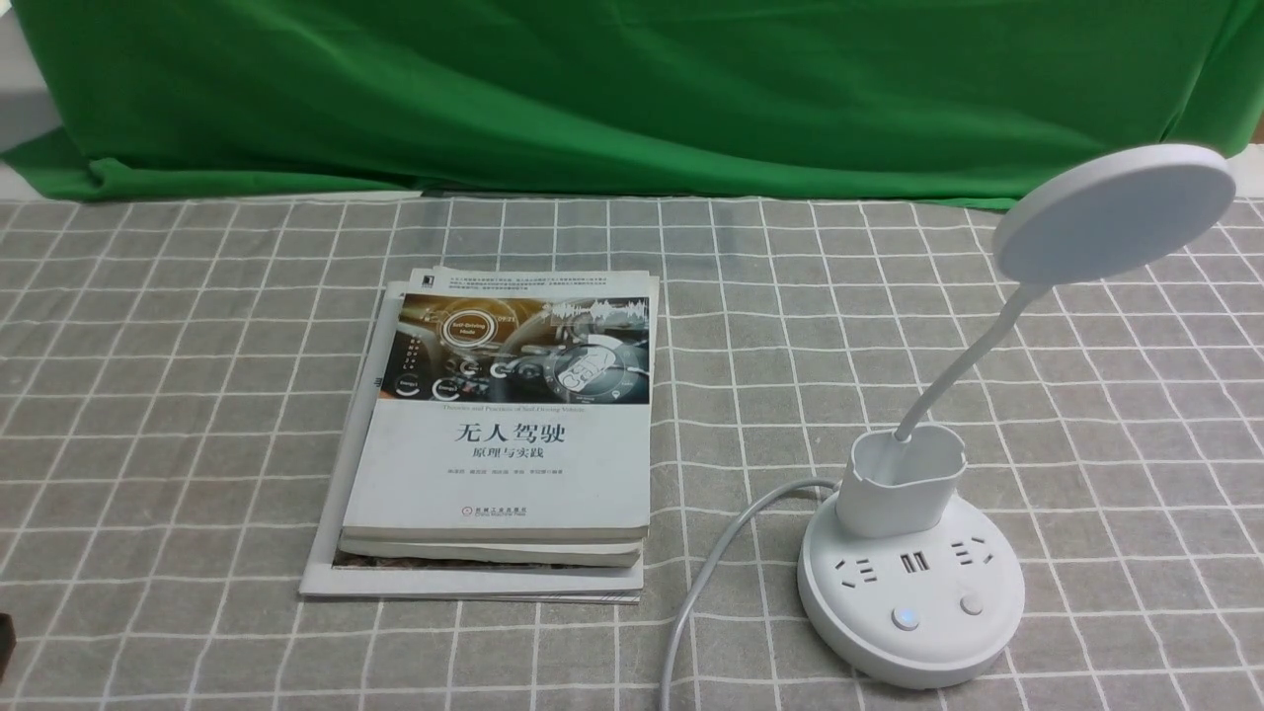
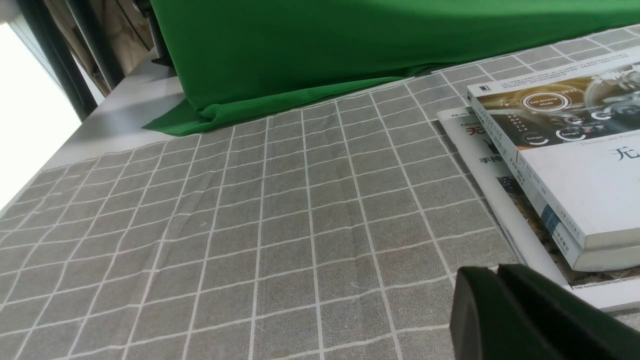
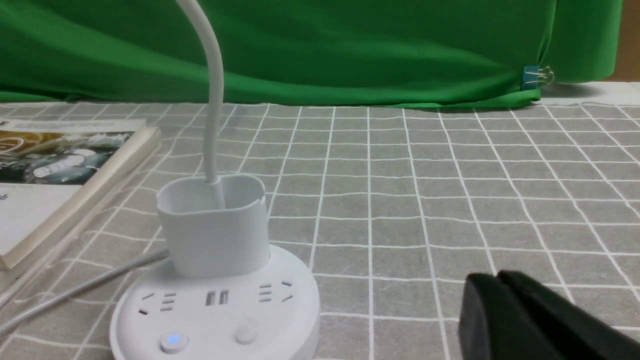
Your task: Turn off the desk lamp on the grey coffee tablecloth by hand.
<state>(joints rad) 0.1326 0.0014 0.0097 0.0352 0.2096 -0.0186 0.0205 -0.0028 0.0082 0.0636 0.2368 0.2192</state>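
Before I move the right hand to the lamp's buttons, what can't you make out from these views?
- Desk lamp head: its light-emitting face shows unlit in the front view, but the right wrist view's top edge cuts it off.
- Button markings: too small.
- Right hand: absent from the front view.
- Left hand: mostly cut off at the left wrist view's edge.

Books left of desk lamp
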